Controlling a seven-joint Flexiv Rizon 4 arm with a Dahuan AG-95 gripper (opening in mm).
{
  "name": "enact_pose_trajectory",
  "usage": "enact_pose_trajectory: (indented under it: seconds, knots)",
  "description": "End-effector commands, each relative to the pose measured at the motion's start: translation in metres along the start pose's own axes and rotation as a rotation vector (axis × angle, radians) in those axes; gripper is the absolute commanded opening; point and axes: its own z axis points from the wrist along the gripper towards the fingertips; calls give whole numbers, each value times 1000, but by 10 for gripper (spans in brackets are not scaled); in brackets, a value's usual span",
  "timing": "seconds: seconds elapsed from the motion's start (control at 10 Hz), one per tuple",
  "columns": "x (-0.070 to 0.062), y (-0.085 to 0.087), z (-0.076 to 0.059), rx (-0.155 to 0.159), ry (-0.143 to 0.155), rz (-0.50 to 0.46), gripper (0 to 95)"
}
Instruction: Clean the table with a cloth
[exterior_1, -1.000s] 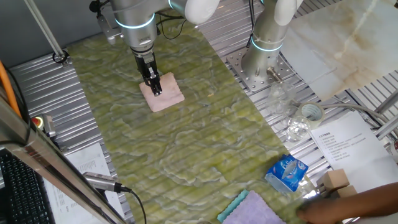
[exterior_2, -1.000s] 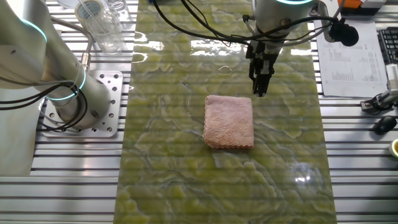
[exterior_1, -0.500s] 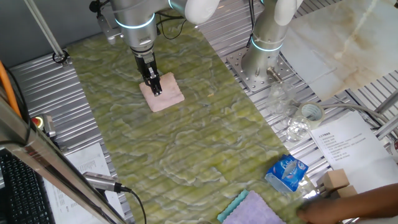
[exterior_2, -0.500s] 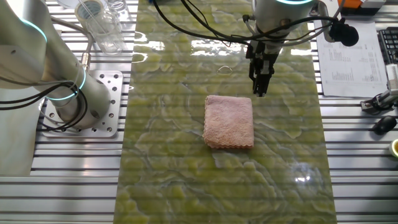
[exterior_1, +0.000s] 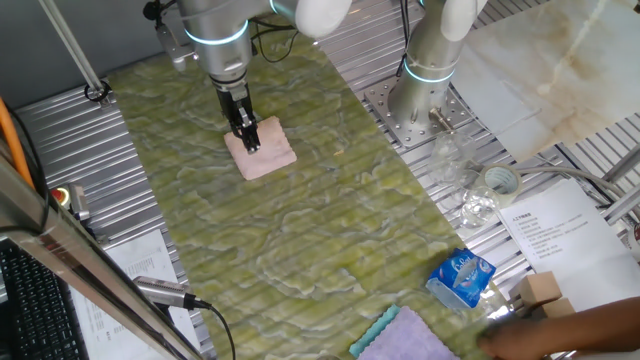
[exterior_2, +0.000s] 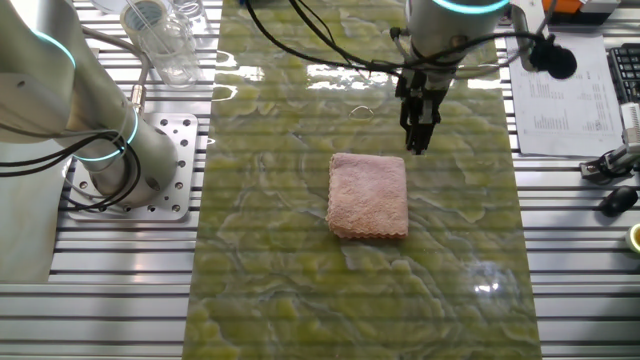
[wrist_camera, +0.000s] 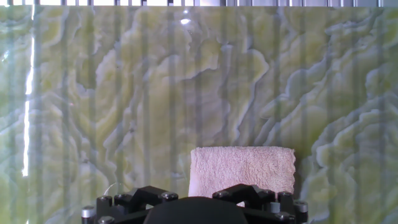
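Cloth (exterior_2: 368, 195) first: you have one pale pink folded square lying flat on the yellow-green marbled table (exterior_2: 270, 290), roughly mid-width and toward the far half of the slab as the other fixed view frames it. Your gripper (exterior_2: 418, 148) hangs just off the cloth's far right corner in that view, tips pointing down, well above the table surface; the tips do not touch the cloth's edge. In one fixed view the gripper (exterior_1: 250, 143) overlaps the cloth (exterior_1: 263, 152) at its far left part, so the exact gap stays unclear there. The jaws are nearly wide open, with nothing between them. From the hand view you see the cloth (wrist_camera: 242, 169) low in the middle of the frame, just beyond the dark body of the hand, the fingertips themselves out of sight.

Count what else lies around: one lavender-and-teal fluffy cloth (exterior_1: 400, 336) at the near end of the table, one blue packet (exterior_1: 461, 277) beside it, one tape roll (exterior_1: 499, 183), and two printed paper sheets (exterior_1: 553, 234) on the ribbed metal to the right and near left.
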Motion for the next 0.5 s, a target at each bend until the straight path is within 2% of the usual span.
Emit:
enact_pose_trajectory:
  seconds: [0.1,0.4,0.5]
  knots:
    - [-1,-1,1,-15,14,-27,0]
    - [-3,-4,14,-3,25,-33,0]
    - [-4,-5,18,4,37,-40,0]
